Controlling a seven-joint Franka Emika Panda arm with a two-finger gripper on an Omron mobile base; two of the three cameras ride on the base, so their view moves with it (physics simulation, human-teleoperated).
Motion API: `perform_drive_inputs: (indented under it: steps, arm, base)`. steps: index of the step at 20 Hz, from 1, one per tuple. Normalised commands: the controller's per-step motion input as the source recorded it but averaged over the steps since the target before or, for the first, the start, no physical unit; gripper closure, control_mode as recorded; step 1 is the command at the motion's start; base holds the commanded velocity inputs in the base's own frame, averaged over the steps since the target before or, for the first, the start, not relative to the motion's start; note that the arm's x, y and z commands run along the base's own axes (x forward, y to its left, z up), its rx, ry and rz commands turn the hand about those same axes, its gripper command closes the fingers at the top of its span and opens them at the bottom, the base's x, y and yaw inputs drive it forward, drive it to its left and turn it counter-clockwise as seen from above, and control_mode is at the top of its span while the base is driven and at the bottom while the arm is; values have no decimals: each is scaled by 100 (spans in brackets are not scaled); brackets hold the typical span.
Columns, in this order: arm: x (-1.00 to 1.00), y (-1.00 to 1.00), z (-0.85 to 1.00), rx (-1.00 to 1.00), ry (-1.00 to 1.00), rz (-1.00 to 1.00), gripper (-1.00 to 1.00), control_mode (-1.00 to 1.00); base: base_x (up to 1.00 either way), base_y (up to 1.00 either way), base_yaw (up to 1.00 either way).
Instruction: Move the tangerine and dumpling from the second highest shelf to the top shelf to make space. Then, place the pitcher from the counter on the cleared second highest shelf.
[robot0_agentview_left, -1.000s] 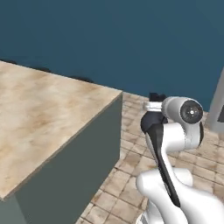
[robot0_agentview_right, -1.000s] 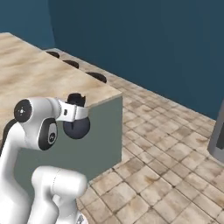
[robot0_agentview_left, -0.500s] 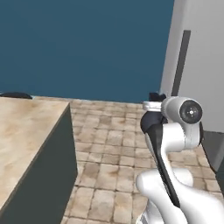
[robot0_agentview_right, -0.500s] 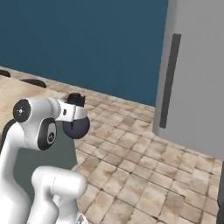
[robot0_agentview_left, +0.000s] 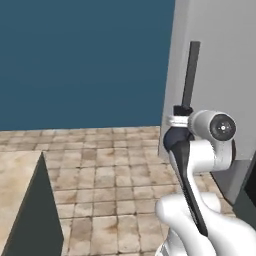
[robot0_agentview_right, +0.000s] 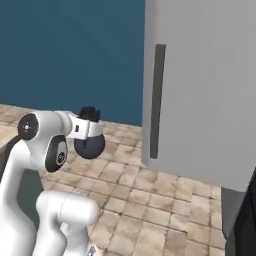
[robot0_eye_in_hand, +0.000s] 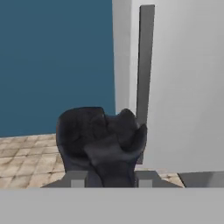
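My gripper (robot0_eye_in_hand: 109, 171) is shut on a dark blue-black lump with a lip at its top, the pitcher (robot0_eye_in_hand: 100, 135), which hides the fingertips in the hand view. The arm is folded close to the base, with the gripper (robot0_agentview_left: 182, 111) level and facing a tall grey fridge front (robot0_agentview_left: 220, 60). The right base view puts the gripper (robot0_agentview_right: 90, 114) left of that fridge front (robot0_agentview_right: 210, 90). A corner of the beige counter (robot0_agentview_left: 15, 200) lies at the lower left. The tangerine, the dumpling, the top shelf and the second highest shelf are out of view.
A long dark vertical handle (robot0_agentview_left: 190, 75) runs down the fridge front; it also appears as the handle (robot0_agentview_right: 157, 100) and the handle (robot0_eye_in_hand: 144, 57). A dark blue wall (robot0_agentview_left: 80, 60) stands behind. Tan floor tiles (robot0_agentview_left: 115, 175) lie between counter and fridge.
The whole picture has swung: the base has turned, so the counter has slid off to the left and the fridge front has come in from the right. The folded arm keeps its pose.
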Motion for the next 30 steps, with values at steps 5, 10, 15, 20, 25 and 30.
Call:
perform_drive_inputs:
  steps: [5,10,15,20,25,30]
  arm:
    - [0,0,0,0,0,0,100,100]
    - [0,0,0,0,0,0,100,100]
    - [0,0,0,0,0,0,100,100]
    - [0,0,0,0,0,0,100,100]
    - [0,0,0,0,0,0,100,100]
    - [0,0,0,0,0,0,100,100]
  base:
    - [84,59,-18]
    - [96,62,-12]
    - [98,37,-16]
    - [100,28,-18]
    - [95,23,-22]
    - [82,12,-35]
